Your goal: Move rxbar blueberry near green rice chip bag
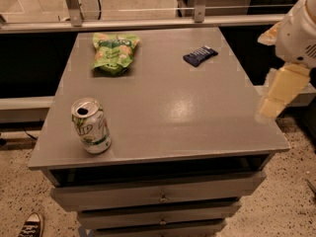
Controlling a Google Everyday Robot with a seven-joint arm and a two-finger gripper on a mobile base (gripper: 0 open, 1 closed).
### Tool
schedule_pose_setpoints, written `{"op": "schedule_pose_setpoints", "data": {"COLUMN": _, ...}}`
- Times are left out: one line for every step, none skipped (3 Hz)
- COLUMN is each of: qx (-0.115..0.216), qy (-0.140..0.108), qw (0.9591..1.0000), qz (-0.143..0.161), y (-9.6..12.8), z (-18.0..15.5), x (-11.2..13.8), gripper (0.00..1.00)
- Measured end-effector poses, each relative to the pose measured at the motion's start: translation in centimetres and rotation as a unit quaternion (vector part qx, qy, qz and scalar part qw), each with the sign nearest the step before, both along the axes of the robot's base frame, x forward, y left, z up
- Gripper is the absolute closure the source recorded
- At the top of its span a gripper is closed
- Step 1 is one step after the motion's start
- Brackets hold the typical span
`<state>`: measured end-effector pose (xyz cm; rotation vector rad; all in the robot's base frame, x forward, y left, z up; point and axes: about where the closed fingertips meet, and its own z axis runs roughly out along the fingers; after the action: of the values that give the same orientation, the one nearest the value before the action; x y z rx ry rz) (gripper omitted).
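Note:
The rxbar blueberry (pixel 200 56), a small dark navy wrapper, lies flat on the grey table top (pixel 168 107) at the far right. The green rice chip bag (pixel 114 53), lime-green and crinkly, lies at the far left of the table, well apart from the bar. My gripper (pixel 270 108), pale yellow below a white arm, hangs off the table's right edge, nearer the front than the bar, and holds nothing that I can see.
A green-and-white soda can (pixel 91 125) stands upright at the table's front left corner. Drawers (pixel 160 196) sit under the top. A metal rail (pixel 148 22) runs behind the table. A shoe (pixel 30 226) shows on the floor at the bottom left.

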<state>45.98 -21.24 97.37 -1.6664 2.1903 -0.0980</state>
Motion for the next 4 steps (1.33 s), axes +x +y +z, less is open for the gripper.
{"op": "schedule_pose_setpoints", "data": {"qx": 0.065, "qy": -0.043, "qw": 0.9969, "qz": -0.011, "y": 1.6, "z": -2.1, "x": 7.8, "gripper": 0.00}}
{"op": "schedule_pose_setpoints", "data": {"qx": 0.124, "qy": -0.075, "qw": 0.9891, "qz": -0.026, "y": 3.3, "z": -3.4, "x": 14.9, "gripper": 0.00}}
{"op": "schedule_pose_setpoints", "data": {"qx": 0.176, "qy": -0.090, "qw": 0.9790, "qz": -0.050, "y": 4.7, "z": -5.1, "x": 20.5, "gripper": 0.00}}
{"op": "schedule_pose_setpoints", "data": {"qx": 0.220, "qy": -0.099, "qw": 0.9660, "qz": -0.094, "y": 5.2, "z": -7.5, "x": 24.7, "gripper": 0.00}}
